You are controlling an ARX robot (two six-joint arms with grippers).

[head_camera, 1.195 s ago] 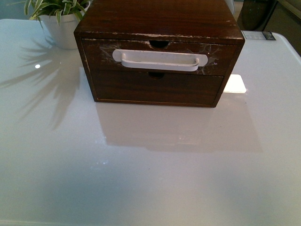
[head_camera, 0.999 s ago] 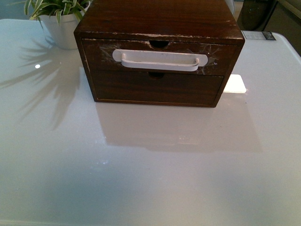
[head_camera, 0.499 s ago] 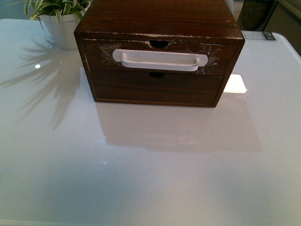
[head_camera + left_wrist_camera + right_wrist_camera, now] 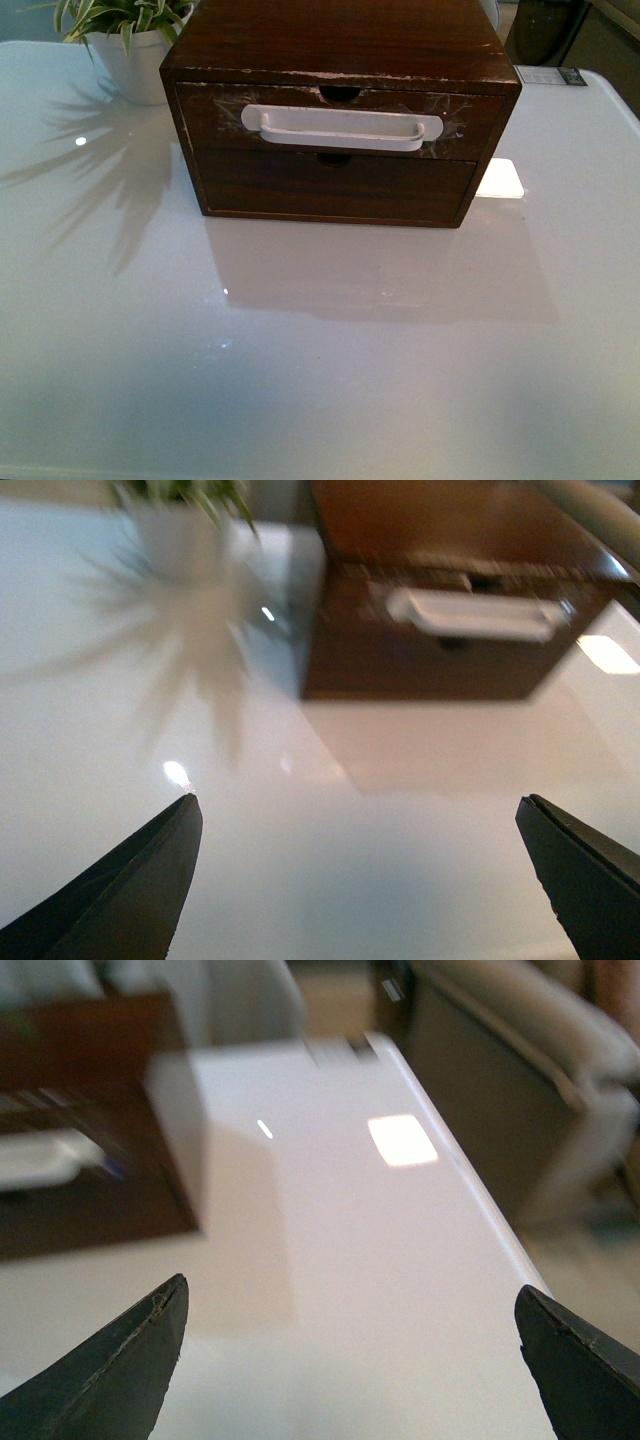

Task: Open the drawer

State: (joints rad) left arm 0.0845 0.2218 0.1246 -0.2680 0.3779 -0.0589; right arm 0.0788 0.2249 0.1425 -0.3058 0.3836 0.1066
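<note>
You looked over a glossy white table (image 4: 320,350) that caught a bright patch of light (image 4: 499,178). A potted plant (image 4: 125,40) stood at its far left corner, casting a spiky shadow; dark furniture (image 4: 560,35) sat beyond the far right corner.

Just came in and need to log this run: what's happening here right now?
Nothing is gripped yet. The drawer with the white bar handle sits shut in its wooden box on the white table. The left gripper and right gripper are both open, hanging over the table short of the box, touching nothing.
</note>
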